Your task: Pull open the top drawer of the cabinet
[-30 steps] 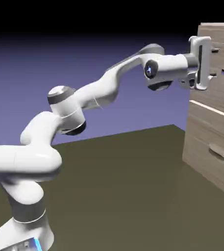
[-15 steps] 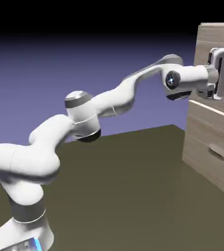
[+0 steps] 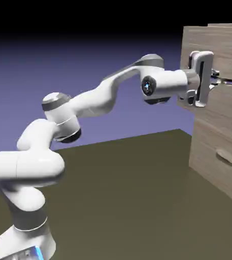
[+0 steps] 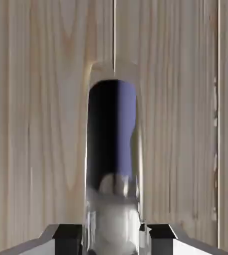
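- From the side, the white arm (image 3: 87, 101) rises from the lower left and stretches out level toward the cabinet (image 3: 217, 147) at the right edge.
- The top drawer (image 3: 209, 45) stands out from the cabinet's body, its front panel nearer the arm than the lower panel (image 3: 214, 152) beneath it.
- The gripper (image 3: 215, 81) is at the drawer's thin silvery handle (image 3: 228, 81), which sticks out past the fingers to the right.
- The lower panel carries a curved grey handle (image 3: 230, 160), well below the gripper and untouched.
- The dark table (image 3: 138, 198) runs up to the cabinet's foot.
- From the hand camera, pale wood grain of the drawer front (image 4: 41, 124) fills nearly the whole frame, with a thin light seam (image 4: 218, 99) running down the right side.
- The shiny handle (image 4: 113, 149) runs up the middle from the bottom edge, mirroring dark and blue-violet.
- The two grey fingertips (image 4: 68, 234) sit at the bottom, one on each side of the handle and right against it, so the fingers are pinching the handle.
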Action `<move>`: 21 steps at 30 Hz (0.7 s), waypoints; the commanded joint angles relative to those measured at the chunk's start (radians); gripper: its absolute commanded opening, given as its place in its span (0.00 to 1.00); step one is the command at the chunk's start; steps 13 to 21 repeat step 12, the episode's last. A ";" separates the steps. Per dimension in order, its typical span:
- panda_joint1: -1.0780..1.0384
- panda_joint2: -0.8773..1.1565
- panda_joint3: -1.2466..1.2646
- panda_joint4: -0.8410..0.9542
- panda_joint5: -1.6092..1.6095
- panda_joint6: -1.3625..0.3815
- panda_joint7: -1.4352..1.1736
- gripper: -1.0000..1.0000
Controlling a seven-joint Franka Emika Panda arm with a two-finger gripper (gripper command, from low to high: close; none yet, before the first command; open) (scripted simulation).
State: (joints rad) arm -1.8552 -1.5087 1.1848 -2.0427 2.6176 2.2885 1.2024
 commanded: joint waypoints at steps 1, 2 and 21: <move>0.024 -0.003 -0.008 -0.037 -0.006 -0.012 -0.003 0.00; 0.050 -0.006 -0.016 -0.073 -0.012 -0.023 -0.008 0.00; 0.250 -0.044 -0.098 -0.345 -0.085 -0.099 -0.034 1.00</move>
